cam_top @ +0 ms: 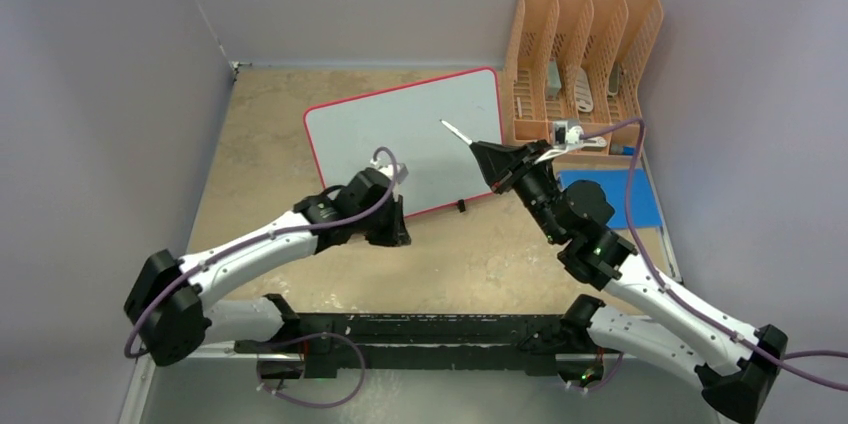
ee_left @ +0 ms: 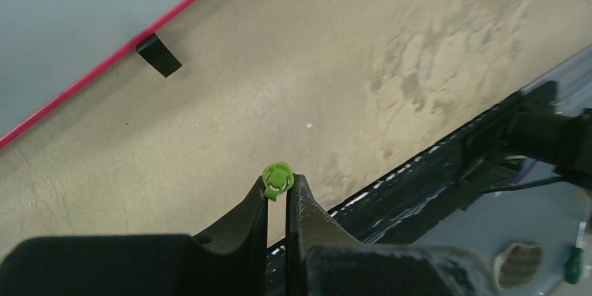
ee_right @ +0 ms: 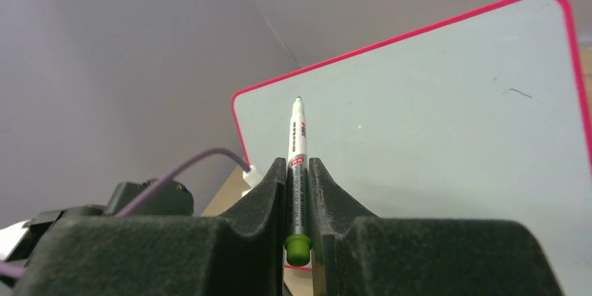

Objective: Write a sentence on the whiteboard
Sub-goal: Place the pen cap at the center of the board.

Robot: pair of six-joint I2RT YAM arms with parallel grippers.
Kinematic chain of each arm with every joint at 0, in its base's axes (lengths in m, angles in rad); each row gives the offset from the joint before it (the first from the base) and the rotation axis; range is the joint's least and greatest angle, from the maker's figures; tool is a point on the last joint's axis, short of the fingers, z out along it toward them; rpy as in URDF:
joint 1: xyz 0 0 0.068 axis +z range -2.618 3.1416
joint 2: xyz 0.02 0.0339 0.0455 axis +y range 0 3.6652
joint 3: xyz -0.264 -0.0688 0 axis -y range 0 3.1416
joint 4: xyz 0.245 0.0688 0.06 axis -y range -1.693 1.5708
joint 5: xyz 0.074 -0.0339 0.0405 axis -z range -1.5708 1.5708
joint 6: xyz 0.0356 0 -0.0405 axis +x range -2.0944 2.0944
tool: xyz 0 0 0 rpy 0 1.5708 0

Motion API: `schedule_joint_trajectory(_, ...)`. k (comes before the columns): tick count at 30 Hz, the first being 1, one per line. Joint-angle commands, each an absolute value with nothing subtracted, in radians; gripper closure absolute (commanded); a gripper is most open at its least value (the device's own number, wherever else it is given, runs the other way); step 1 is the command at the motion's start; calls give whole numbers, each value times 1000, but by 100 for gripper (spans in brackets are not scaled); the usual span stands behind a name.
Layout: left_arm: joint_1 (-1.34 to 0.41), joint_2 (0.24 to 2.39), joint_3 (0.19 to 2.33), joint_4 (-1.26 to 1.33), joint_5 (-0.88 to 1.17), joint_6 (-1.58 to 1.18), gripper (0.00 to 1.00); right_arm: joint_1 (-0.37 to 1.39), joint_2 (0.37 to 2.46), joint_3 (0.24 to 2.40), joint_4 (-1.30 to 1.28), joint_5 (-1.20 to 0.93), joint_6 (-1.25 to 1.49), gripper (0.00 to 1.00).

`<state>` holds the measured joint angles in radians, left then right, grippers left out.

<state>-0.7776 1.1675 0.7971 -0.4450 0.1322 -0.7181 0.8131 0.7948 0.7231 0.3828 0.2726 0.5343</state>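
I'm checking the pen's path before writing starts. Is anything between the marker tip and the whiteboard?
Nothing visible. The right end effector holds the marker tip-first toward the whiteboard. The left end effector, shut on the green cap, sits aside by the board's near edge.

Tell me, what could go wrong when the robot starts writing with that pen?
1. The marker sticks far out of the right gripper, so pushing on the whiteboard might tilt it or make it slip.
2. Nothing holds the whiteboard, so it may slide.
3. The left gripper pinches the little green cap only at its tips; it could drop.
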Motion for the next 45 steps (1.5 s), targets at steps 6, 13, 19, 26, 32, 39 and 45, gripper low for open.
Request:
schedule_joint_trajectory(6,-878,1335,919,-578,-63,-652,100,816,729,760,335,422,499,100)
schedule_joint_trajectory(13,-897,1464,955,-653,-47,-620,100,816,725,762,328,427,508,100)
schedule_joint_trajectory(19,-896,1530,960,-653,-5,-606,100,816,739,768,337,426,511,100)
schedule_joint_trajectory(26,-900,1605,973,-645,63,-579,100,816,753,775,328,400,509,100)
schedule_joint_trajectory(32,-903,1645,990,-658,58,-575,97,816,759,778,324,398,502,100)
schedule_joint_trajectory(39,-911,1666,1003,-662,56,-575,90,816,762,779,325,391,499,100)
schedule_joint_trajectory(45,-914,1667,1008,-666,58,-580,85,816,753,771,325,383,508,100)
